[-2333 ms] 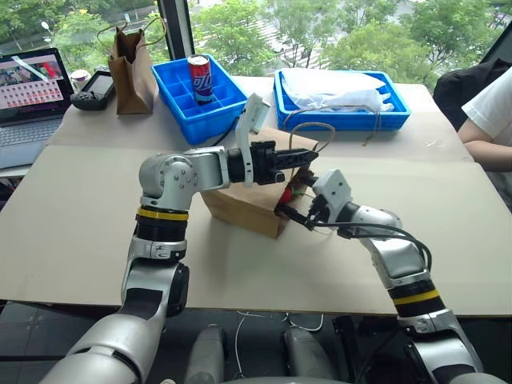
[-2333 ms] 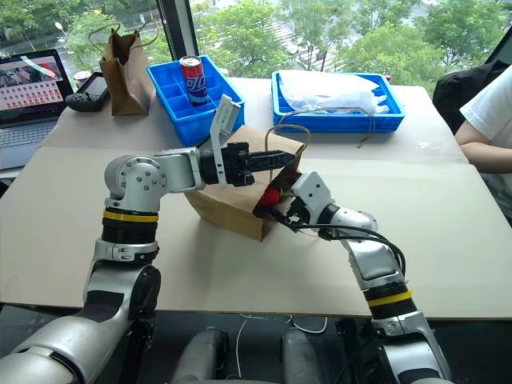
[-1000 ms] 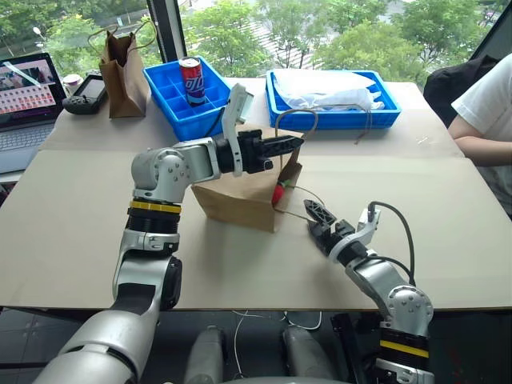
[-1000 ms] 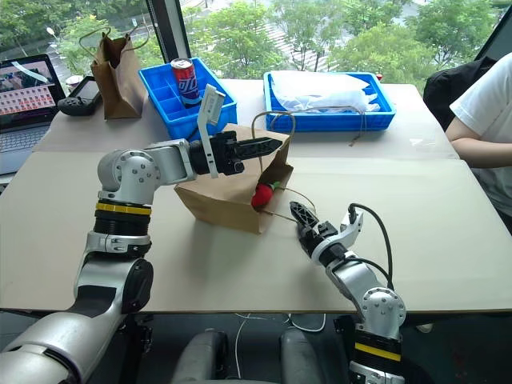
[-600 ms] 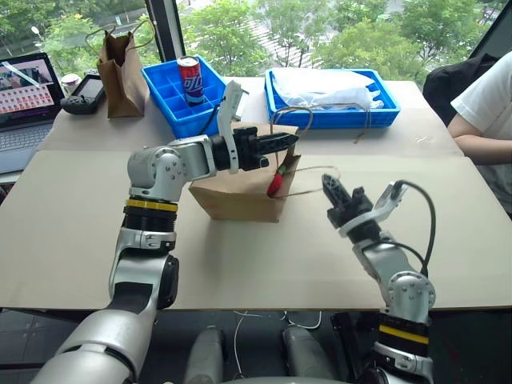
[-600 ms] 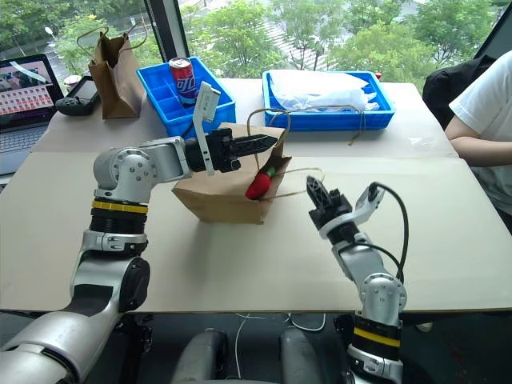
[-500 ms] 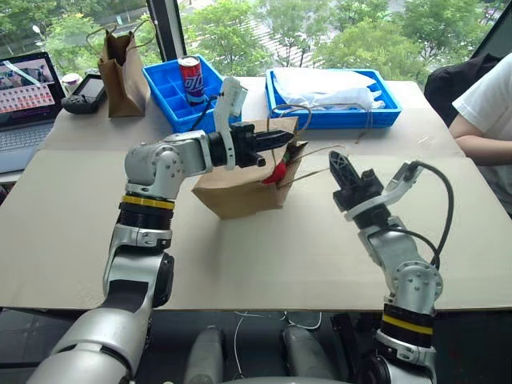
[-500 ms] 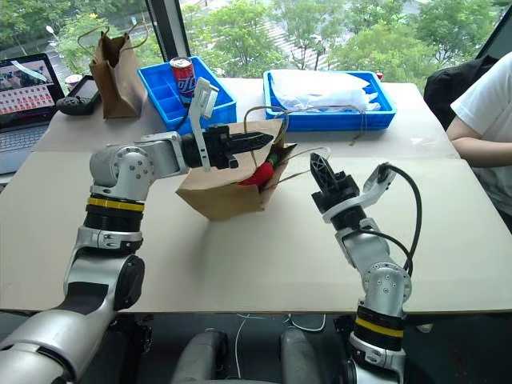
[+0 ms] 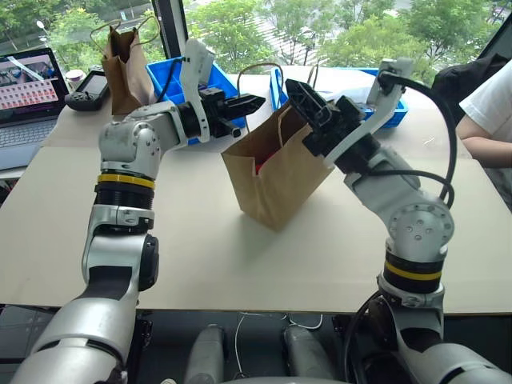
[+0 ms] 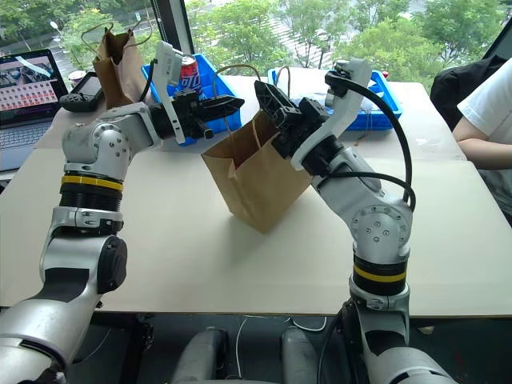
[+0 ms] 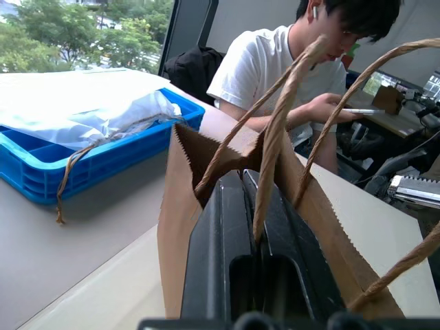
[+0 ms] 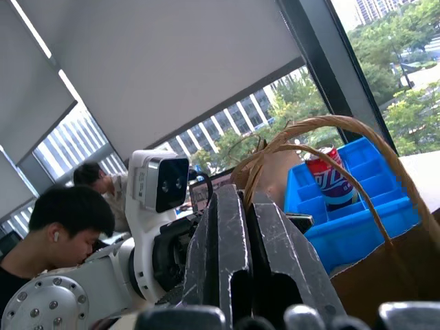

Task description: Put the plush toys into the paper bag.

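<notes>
Left gripper (image 9: 254, 100), at about 11 o'clock from the paper bag (image 9: 276, 180): fingers squeezed tight together, pinching one string handle (image 11: 271, 137) of the bag. Pointing sideways toward the other arm.

Right gripper (image 9: 294, 88), at about 12 o'clock from the bag: fingers also pressed tight together, with the other string loop (image 12: 323, 127) draped around them. Hard to tell if really pinched or just hooked over.

Paper bag in the middle of the table (image 9: 240, 256), hanging between the two grippers. Standing up but leaning, top open, top edge jagged. Lowest corner down at 6 o'clock, close to the table; touching or not, cannot tell.

Red chili toy (image 9: 259, 166) inside the bag, just a bit of red peeking through the open top.

Behind the bag, at about 11 o'clock: a blue bin (image 12: 357, 220) with a red drink can (image 10: 190, 72) standing in it. At about 1 o'clock: a blue tray (image 11: 41, 165) with crinkly white plastic (image 11: 89, 113) inside. Far off at 10 o'clock: a small darker brown bag (image 9: 124, 64), and past it a laptop (image 9: 28, 80) with its screen on. At 3 o'clock, by the table edge: a person (image 11: 275, 62) in a white shirt, sitting, looking down.
</notes>
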Available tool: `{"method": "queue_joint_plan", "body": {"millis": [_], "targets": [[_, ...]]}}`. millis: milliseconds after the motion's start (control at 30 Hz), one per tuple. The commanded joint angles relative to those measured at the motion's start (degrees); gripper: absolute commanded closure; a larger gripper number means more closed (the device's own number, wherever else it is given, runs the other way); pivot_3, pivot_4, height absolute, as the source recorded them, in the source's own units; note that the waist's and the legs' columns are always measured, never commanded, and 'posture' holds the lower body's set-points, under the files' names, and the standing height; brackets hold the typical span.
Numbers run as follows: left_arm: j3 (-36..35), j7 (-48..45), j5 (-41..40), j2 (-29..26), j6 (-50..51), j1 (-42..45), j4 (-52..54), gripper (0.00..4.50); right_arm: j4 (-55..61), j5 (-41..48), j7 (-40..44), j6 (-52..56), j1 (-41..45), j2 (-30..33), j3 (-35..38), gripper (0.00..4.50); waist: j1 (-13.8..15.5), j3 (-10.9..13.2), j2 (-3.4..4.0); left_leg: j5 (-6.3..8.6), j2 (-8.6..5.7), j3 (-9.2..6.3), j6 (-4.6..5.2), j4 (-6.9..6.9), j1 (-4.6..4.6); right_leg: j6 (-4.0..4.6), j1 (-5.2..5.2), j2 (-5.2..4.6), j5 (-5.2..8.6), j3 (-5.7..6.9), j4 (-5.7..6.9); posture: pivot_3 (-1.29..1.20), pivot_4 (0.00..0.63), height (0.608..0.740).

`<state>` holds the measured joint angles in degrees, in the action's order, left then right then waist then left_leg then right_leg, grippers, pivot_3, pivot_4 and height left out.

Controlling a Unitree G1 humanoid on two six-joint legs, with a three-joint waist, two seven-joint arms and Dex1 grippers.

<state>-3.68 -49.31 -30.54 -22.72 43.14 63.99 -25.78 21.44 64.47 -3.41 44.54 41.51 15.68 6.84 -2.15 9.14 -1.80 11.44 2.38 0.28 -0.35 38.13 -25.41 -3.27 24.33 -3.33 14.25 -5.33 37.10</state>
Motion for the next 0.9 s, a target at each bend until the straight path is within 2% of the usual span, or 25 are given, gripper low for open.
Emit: {"method": "queue_joint_plan", "body": {"millis": [33, 200, 367, 433, 500, 533, 567, 633, 767, 867, 900], "targets": [[-1.0, 0.2, -1.2, 0.5, 1.3, -0.3, 3.8, 4.5, 3.6, 2.5, -2.4, 3.2, 0.4, 1.5, 0.6, 4.43, -0.1, 0.0, 0.0, 0.0, 0.0, 0.0, 0.0, 0.0, 0.0, 0.0, 0.01, 0.0, 0.0, 0.0, 0.0, 0.0, 0.15, 0.722], [-0.4, -0.1, -1.6, 1.1, 3.4, -1.8, 5.8, 4.5, 4.4, 6.5, -6.9, 7.1, -3.4, 2.2, 1.2, 4.43, -0.1, 0.0, 0.0, -0.01, 0.01, -0.03, 0.01, 0.0, 0.02, 0.0, -0.01, 0.01, 0.0, 0.01, 0.01, 0.0, 0.15, 0.722], [6.5, -3.9, 2.0, -1.6, 3.5, -6.7, 10.4, 4.5, 5.7, 6.2, -9.1, 9.4, -8.1, 3.1, 0.0, 4.43, -0.2, 0.0, 0.0, -0.01, 0.0, -0.03, 0.01, 0.0, 0.03, 0.0, -0.03, 0.01, 0.0, 0.0, 0.01, 0.0, 0.15, 0.722], [4.6, -3.7, 0.2, -1.4, 5.0, -6.3, 10.3, 4.5, 6.0, 7.5, -10.3, 8.7, -8.3, 2.3, 0.8, 4.43, -0.3, 0.0, 0.0, -0.04, 0.0, -0.02, -0.01, 0.0, 0.03, 0.01, 0.0, 0.01, 0.0, -0.01, 0.03, 0.0, 0.15, 0.722], [1.0, -3.2, -2.7, -1.0, 6.7, -4.9, 9.2, 3.91, 6.2, 9.6, -10.8, 8.2, -8.3, 2.2, 1.8, 4.5, -0.4, 0.0, 0.0, -0.08, 0.02, -0.04, -0.01, 0.0, 0.05, 0.02, 0.0, 0.04, -0.01, -0.01, 0.04, 0.0, 0.15, 0.722], [-0.3, -3.4, -3.7, -1.2, 7.4, -4.1, 8.8, 3.77, 6.3, 10.2, -10.7, 8.2, -8.2, 2.5, 2.3, 4.5, -0.4, 0.0, -0.01, -0.09, 0.02, -0.04, -0.01, 0.0, 0.08, 0.02, -0.02, 0.05, -0.01, -0.01, 0.06, 0.0, 0.15, 0.722], [-1.0, -3.8, -4.3, -1.5, 7.8, -3.5, 8.6, 3.37, 6.2, 10.9, -10.6, 8.1, -8.0, 2.7, 2.7, 3.85, -0.4, 0.0, -0.01, -0.09, 0.03, -0.05, 0.0, 0.0, 0.08, 0.02, -0.02, 0.06, -0.01, 0.0, 0.06, 0.0, 0.15, 0.722], [-2.4, -3.9, -5.1, -2.1, 8.4, -2.5, 8.3, 2.7, 6.1, 12.5, -10.1, 8.3, -7.6, 3.6, 3.3, 3.32, -0.3, 0.0, -0.01, -0.09, 0.01, -0.05, 0.0, 0.0, 0.08, 0.01, -0.04, 0.05, 0.0, 0.01, 0.05, 0.0, 0.15, 0.722], [-5.7, -4.3, -6.7, -4.7, 9.6, -0.9, 7.3, 1.15, 5.3, 15.2, -9.0, 8.5, -6.1, 6.5, 4.4, 1.85, -0.3, 0.0, -0.01, -0.09, 0.01, -0.05, 0.0, 0.0, 0.07, 0.01, -0.04, 0.04, 0.0, 0.0, 0.0, 0.0, 0.15, 0.722], [-7.4, -5.2, -8.2, -6.7, 10.9, -0.1, 6.9, 0.14, 4.8, 17.4, -8.6, 8.8, -5.6, 8.5, 5.0, 0.88, -0.4, 0.0, -0.01, -0.09, 0.02, -0.05, 0.0, 0.0, 0.07, 0.01, -0.03, 0.04, 0.0, 0.01, 0.02, 0.0, 0.15, 0.722], [-7.1, -5.9, -8.1, -7.5, 11.0, -0.2, 7.2, 0.0, 4.7, 17.8, -8.4, 8.9, -5.5, 9.3, 5.0, 0.53, -0.4, 0.0, -0.01, -0.09, 0.02, -0.05, 0.0, 0.0, 0.07, 0.01, -0.03, 0.05, 0.0, 0.01, 0.01, 0.0, 0.15, 0.722]]}}
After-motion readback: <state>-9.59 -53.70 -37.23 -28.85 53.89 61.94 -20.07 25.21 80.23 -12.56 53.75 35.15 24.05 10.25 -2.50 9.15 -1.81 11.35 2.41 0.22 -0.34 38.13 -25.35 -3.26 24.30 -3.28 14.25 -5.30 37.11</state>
